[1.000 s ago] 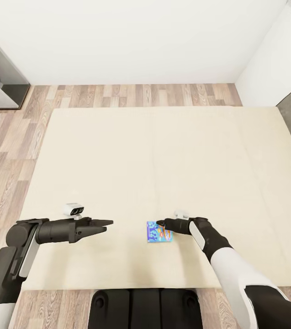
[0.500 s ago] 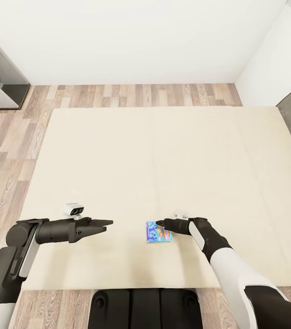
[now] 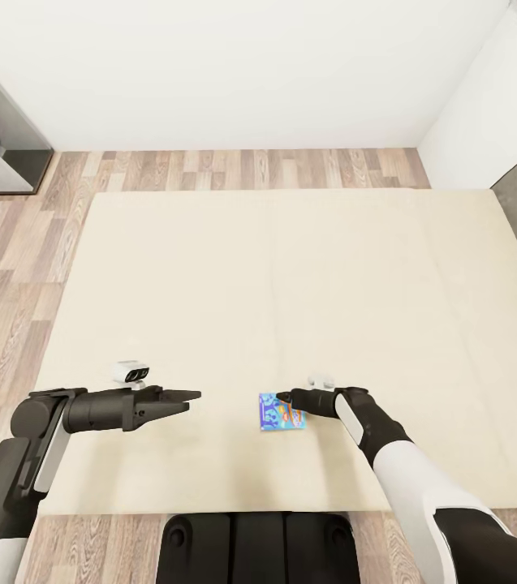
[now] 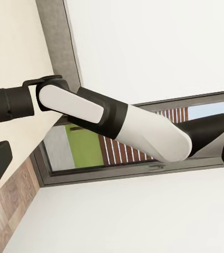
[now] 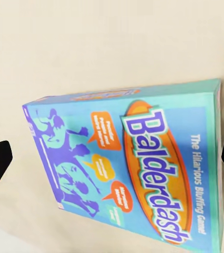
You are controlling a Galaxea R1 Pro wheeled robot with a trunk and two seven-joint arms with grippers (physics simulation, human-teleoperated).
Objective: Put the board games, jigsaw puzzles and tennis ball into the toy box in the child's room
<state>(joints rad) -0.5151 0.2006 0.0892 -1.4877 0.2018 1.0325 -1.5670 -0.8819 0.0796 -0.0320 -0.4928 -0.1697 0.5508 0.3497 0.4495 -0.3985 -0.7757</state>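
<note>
**Board game on the bed, right arm poised over it**

Robot stands at the near edge of the bed point(image 3: 209, 268), both arms out over the cream top. One board game point(image 3: 282, 412) lies flat near that edge, a little right of centre: a blue and teal box with "Balderdash" printed across its cover. The right gripper point(image 3: 285, 397) sits at the box's far right side, and from its wrist camera the two dark fingertips stand spread wide, one past each end of the box, closed on nothing. The left gripper point(image 3: 191, 397) hangs well to the left of the game over bare bedding; its jaws stand open.

The box looks stiff, light and smooth-sided, likely cardboard. Lying flat on soft bedding, its thin edges are the sensible hold; a pinch across its shorter width should serve.
</note>
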